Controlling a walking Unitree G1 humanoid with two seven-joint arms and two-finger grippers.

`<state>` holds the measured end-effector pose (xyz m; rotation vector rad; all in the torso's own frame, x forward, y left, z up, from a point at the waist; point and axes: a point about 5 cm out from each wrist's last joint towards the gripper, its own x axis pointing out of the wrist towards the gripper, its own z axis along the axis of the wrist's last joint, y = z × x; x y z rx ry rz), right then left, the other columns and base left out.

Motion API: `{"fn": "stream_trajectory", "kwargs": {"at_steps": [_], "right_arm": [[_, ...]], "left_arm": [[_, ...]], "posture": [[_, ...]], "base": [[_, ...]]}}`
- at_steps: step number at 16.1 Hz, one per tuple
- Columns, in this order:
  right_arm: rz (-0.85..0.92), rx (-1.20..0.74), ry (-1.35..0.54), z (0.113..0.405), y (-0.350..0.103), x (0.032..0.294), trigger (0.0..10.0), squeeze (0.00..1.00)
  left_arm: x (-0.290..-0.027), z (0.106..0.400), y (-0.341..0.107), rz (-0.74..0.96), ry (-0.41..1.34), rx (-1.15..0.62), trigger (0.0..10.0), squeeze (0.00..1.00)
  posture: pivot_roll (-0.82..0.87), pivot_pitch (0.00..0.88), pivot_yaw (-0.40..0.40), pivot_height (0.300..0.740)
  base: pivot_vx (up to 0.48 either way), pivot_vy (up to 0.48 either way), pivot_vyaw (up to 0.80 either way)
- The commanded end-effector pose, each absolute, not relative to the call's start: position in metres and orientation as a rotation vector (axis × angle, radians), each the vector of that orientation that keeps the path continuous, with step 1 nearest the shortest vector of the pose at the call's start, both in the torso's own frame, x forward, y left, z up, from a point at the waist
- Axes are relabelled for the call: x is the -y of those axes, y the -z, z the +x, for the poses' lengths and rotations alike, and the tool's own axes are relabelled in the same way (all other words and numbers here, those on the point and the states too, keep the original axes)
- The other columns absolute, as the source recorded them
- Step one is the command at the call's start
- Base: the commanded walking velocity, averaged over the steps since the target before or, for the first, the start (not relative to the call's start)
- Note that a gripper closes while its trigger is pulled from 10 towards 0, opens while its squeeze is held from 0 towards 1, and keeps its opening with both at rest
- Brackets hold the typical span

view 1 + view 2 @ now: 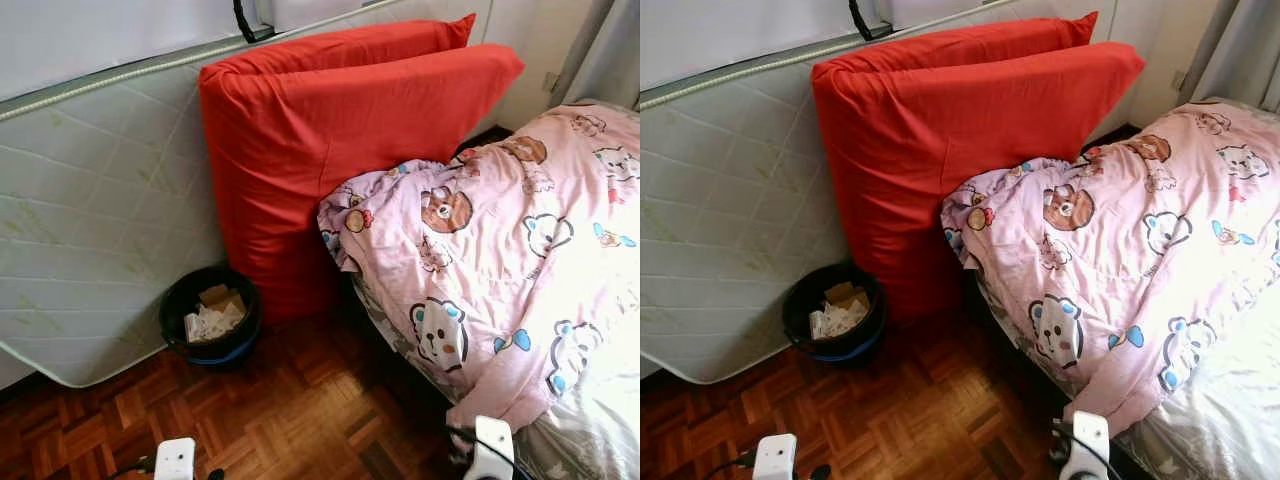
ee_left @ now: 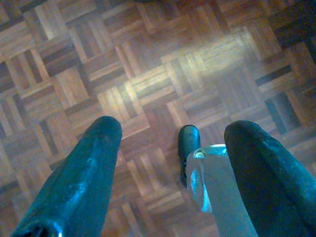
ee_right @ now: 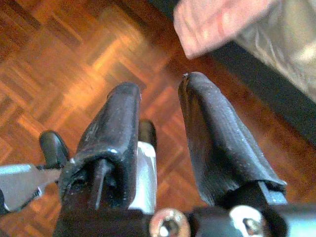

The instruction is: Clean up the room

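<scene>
Both grippers, left (image 2: 168,163) and right (image 3: 160,128), hang with fingers apart and empty, while the bin (image 1: 210,315) at ten o'clock waits, handy for rubbish.

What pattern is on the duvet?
Pink duvet with cartoon bears; clearest in the left eye view.

The white mattress (image 1: 90,220) is cut off at the left edge. The red cushion (image 1: 330,150) hides behind the pink blanket (image 1: 500,250) partly. The papers in the black bin (image 1: 210,315) are too small to read.

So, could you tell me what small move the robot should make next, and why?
Probably step toward the bed and reach the right gripper for the hanging corner of the pink quilt: it droops off the bed toward the floor, and both grippers are empty.
</scene>
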<state>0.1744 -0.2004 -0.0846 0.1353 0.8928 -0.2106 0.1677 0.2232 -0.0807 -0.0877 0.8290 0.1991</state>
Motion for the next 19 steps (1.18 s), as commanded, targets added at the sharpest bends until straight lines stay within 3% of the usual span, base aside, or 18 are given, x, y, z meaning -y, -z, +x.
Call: {"fn": "stream_trajectory", "kwargs": {"at_steps": [1,13,19], "right_arm": [[0.132,-0.913,0.191,0.170,0.088,0.195,10.0,0.00],[0.023,-0.928,0.099,0.169,0.088,0.198,10.0,0.00],[0.015,-0.903,0.094,0.177,0.085,0.193,10.0,0.00]], "left_arm": [[-0.229,0.157,0.085,-0.103,-0.232,-0.872,10.0,0.00],[-0.205,0.170,0.083,-0.135,-0.202,-0.820,10.0,0.00],[-0.206,0.171,0.083,-0.136,-0.206,-0.825,10.0,0.00]], "posture": [[-0.07,0.019,0.032,0.740],[-0.08,0.000,-0.012,0.740],[-0.07,0.000,-0.007,0.740]], "base": [[0.000,0.000,0.00],[0.000,0.000,0.00],[0.000,0.000,0.71]]}}
